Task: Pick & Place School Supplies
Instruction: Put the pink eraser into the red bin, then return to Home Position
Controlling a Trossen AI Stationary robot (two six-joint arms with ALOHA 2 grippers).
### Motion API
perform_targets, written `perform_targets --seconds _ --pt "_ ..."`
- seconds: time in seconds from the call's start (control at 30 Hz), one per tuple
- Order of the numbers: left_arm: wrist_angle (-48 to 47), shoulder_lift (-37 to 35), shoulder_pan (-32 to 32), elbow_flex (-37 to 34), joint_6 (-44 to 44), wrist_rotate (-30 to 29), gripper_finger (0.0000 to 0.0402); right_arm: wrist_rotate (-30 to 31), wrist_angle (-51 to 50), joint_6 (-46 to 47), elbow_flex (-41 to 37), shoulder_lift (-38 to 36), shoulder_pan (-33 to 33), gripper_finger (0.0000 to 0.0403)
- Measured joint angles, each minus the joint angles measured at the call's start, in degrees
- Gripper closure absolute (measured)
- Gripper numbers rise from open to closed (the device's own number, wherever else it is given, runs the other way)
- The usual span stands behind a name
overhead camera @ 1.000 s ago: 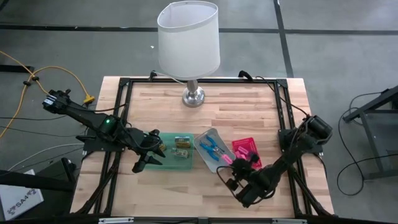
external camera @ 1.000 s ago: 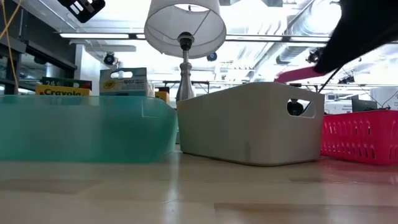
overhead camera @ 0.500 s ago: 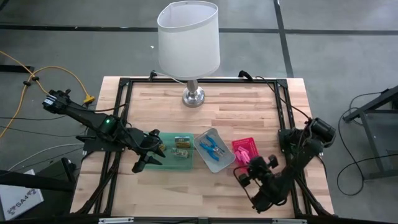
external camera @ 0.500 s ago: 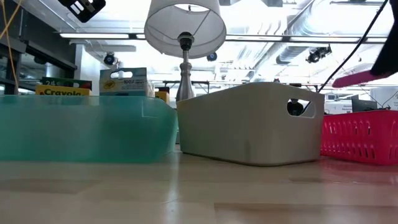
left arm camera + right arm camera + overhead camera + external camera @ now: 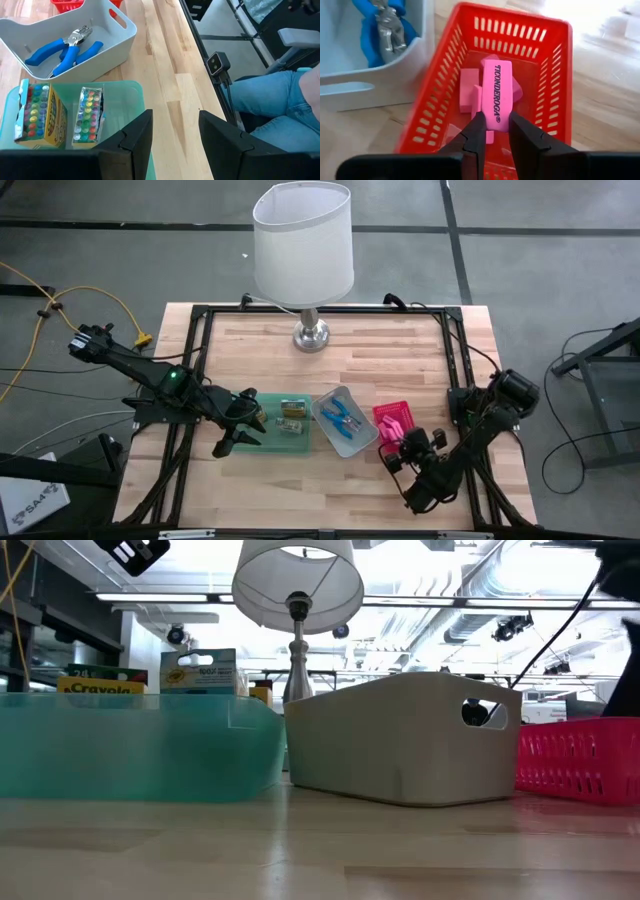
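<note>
pink is the colour at the centre of this moment: the right gripper (image 5: pixel 493 131) pinches the near end of a long pink eraser (image 5: pixel 496 92) printed with "ticonderoga", its two dark fingers (image 5: pixel 476 131) narrowed on either side of the block. the eraser hangs over the inside of the red basket (image 5: pixel 442 100), above several smaller pink eraser pieces (image 5: pixel 468 93) lying on the basket floor; whether its far end already touches them is hard to tell. in the high view the right gripper (image 5: pixel 405 448) sits at the near edge of the red basket (image 5: pixel 384 413), toward the table's right side.

just left of the basket stands the grey tray (image 5: pixel 341 442), tilted at an angle, holding the blue-handled pliers (image 5: pixel 342 416); in the left wrist view the pliers (image 5: pixel 65 47) lie on the tray's floor, handles spread. left again is the green tray (image 5: pixel 298 440) with the crayon packs (image 5: pixel 291 415); two of them (image 5: pixel 40 111) show up close, side by side.

the left gripper (image 5: pixel 174 131) hovers at the near left corner of the green tray, fingers apart and holding nothing. the lamp (image 5: pixel 303 250) stands at the back of the wooden table (image 5: pixel 390 360)
</note>
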Motion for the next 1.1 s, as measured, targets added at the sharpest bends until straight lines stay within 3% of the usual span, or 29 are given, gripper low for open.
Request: perform_targets --seconds 0.47,0.87,1.1 --pt "0.02 0.00 0.01 0.00 0.05 0.00 0.0245 -3.28 4.86 -4.90 -3.10 0.00 -3.31 0.0336" --pt "0.00 0.02 0.02 0.00 0.11 0.00 0.0245 -3.95 5.76 -9.68 -3.10 0.00 -5.30 0.0266" --pt "0.00 0.00 0.00 -0.01 0.09 0.00 0.0245 -4.19 5.78 -9.70 -3.10 0.00 -5.28 0.0257"
